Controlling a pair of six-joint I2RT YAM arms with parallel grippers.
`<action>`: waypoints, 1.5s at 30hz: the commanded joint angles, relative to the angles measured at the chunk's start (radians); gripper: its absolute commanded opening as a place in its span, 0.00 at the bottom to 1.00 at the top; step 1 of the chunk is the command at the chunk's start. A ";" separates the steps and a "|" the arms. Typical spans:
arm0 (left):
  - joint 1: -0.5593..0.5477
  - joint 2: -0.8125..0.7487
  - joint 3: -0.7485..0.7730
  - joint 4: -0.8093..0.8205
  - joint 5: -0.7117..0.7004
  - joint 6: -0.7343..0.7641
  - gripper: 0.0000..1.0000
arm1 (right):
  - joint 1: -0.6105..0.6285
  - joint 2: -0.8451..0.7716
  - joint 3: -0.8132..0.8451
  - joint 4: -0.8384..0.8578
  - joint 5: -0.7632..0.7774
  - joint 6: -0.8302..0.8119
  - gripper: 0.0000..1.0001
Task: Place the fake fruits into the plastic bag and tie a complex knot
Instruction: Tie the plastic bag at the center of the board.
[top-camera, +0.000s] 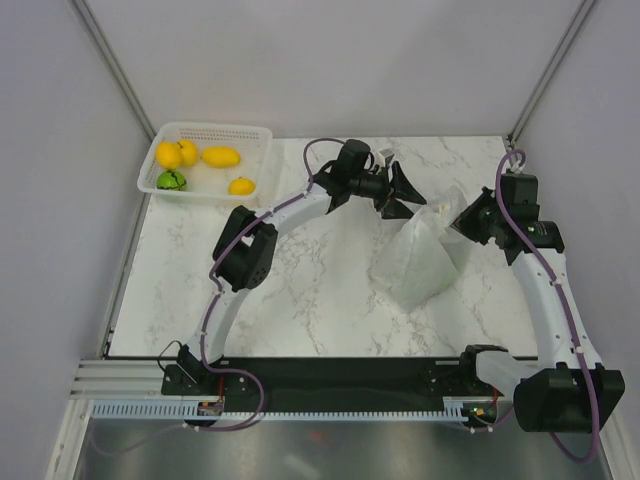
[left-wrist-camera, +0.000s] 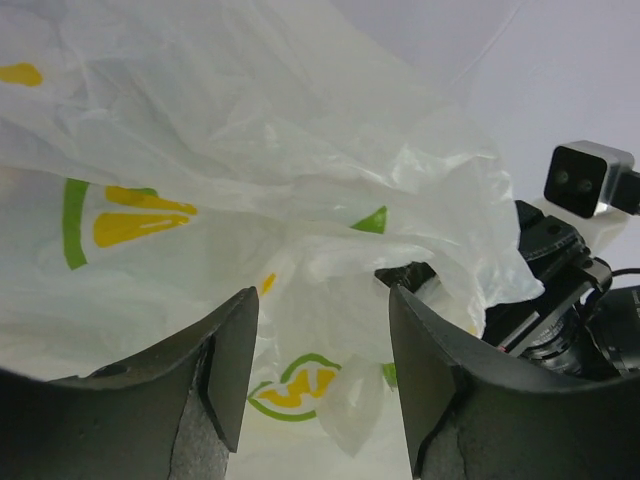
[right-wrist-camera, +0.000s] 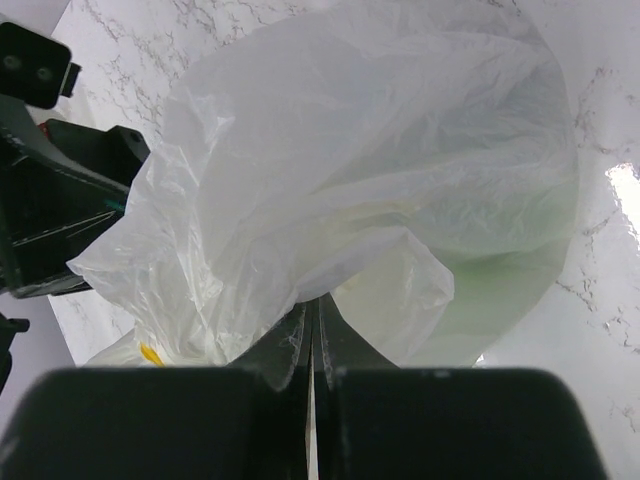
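The plastic bag (top-camera: 420, 262) sits slumped on the marble table (top-camera: 300, 290), right of centre, between the two arms. The right gripper (right-wrist-camera: 312, 345) is pinched tight on a gathered fold of its film, the two fingers pressed flat together with the plastic spilling out above them; the overhead view shows little more of that grip than a dark shape at the bag's upper right edge. The left gripper (left-wrist-camera: 320, 375) stands with its jaws apart just beside the bag's upper left. A small fold of film shows in the gap between its fingers (left-wrist-camera: 215, 370), but it cannot be told whether it touches either pad. The bag's handle loops cannot be made out in the crumple, and no knot can be picked out. What the bag holds is hard to read: a faint green and yellow tint shows through the film at the right wrist (print or fruit, it cannot be told). Five fake fruits (top-camera: 221, 156), four yellow and one green, lie in the white basket (top-camera: 215, 127) at the table's far left corner, well apart from the bag.
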 joint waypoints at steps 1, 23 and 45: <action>0.001 -0.095 0.000 -0.028 0.001 0.081 0.63 | 0.000 -0.002 0.052 0.004 0.020 -0.014 0.00; 0.026 -0.278 -0.135 -0.160 0.028 0.279 0.56 | 0.000 0.034 0.104 -0.027 0.030 -0.024 0.00; -0.053 -0.246 -0.018 -0.171 0.053 0.271 0.63 | 0.000 0.049 0.107 -0.030 0.029 -0.029 0.00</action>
